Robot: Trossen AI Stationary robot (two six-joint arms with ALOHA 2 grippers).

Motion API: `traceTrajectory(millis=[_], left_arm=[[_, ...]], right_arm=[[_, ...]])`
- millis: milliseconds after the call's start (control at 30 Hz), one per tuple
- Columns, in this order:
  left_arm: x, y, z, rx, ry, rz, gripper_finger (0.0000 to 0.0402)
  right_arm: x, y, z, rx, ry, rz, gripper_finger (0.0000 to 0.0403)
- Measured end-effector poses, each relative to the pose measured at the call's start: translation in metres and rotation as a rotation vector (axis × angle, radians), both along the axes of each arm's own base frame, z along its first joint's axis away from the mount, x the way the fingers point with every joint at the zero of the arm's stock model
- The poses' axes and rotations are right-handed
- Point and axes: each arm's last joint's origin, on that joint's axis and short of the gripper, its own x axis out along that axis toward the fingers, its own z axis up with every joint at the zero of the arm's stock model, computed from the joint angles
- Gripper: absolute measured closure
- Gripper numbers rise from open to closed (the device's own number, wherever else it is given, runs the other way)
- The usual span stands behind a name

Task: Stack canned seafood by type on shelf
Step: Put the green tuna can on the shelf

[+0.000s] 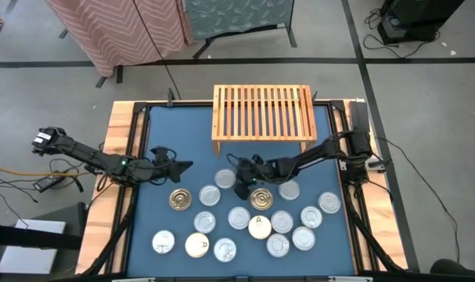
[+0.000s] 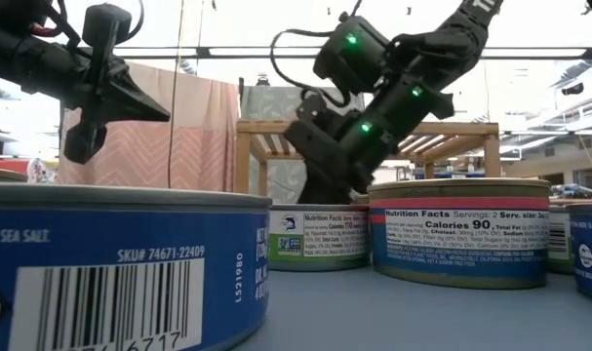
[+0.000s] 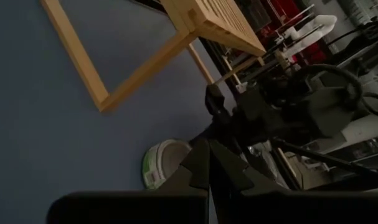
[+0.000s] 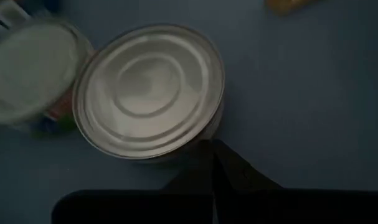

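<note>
Overhead, we count sixteen flat round cans (image 1: 282,222) on the blue desk (image 1: 143,211), clustered near and right: twelve silver-topped, two gold, two cream. One empty slatted light-wood shelf (image 1: 263,112) stands at the far edge. We see the right gripper (image 1: 242,188) closed and empty beside a silver can (image 4: 150,90); the left gripper (image 1: 182,166), also closed, hangs left of the cluster.

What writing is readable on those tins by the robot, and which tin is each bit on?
"SKU# 74671-22409" and "SEA SALT": nearest blue tin, low view.
"Nutrition Facts Servings: 2", "Calories 90": blue-and-red tin.
"Nutrition Facts": white-labelled tin; its finer print is too small.
"SEA SALT": tin at the right edge.
Barcode digits are cut off.
</note>
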Motion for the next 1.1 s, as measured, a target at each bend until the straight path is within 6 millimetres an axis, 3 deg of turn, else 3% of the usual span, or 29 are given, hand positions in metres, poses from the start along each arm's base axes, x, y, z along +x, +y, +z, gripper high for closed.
traceTrajectory(millis=[300, 833, 1100], left_arm=[[0.003, 0.005, -0.012, -0.075, 0.094, -0.02, 0.0395], [0.018, 0.006, -0.019, -0.074, 0.127, -0.101, 0.0372], [0.021, 0.006, -0.02, -0.077, 0.109, -0.096, 0.037]], right_arm=[[0.008, 0.0, 0.031, -0.019, -0.147, 0.028, 0.0403], [0.01, 0.003, 0.011, -0.016, -0.09, 0.095, 0.0403], [0.015, 0.015, -0.005, 0.03, -0.096, 0.084, 0.0403]])
